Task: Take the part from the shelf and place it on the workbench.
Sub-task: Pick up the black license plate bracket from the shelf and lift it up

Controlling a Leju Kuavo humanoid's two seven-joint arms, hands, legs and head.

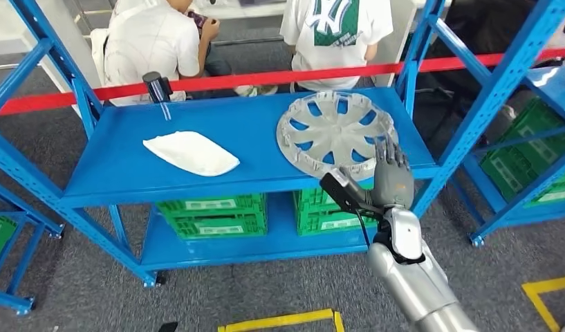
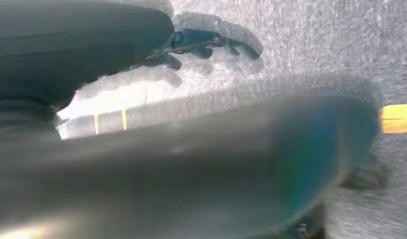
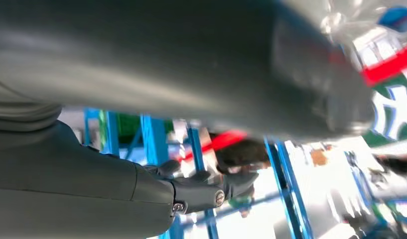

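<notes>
From the head view, a blue shelf (image 1: 120, 166) stands ahead with its upper board open on the front edge; a silver wheel cover (image 1: 335, 131) lies flat on the right part of that board, its near rim close to the front lip; a white curved part (image 1: 191, 153) lies to its left, well apart, with bare blue board between them and behind them; a dark cylinder (image 1: 157, 86) stands at the back edge; the right robot hand (image 1: 390, 181) rises from below with fingers held upright and apart, fingertips overlapping the near rim of the wheel cover, holding nothing that can be seen; green crates (image 1: 211, 214) sit on the lower board; a red tape (image 1: 265, 77) runs behind the shelf, two people seated beyond it; yellow floor marks (image 1: 279, 321) lie on grey carpet in front.

In the left wrist view, the left robot hand (image 2: 201, 42) hangs over grey carpet, fingers loosely curled and blurred, with nothing in them; a yellow strip (image 2: 396, 118) shows at one edge.

In the right wrist view, the right robot hand's thumb and dark fingers reach toward blue uprights (image 3: 154, 142); whether they touch anything I cannot tell.
</notes>
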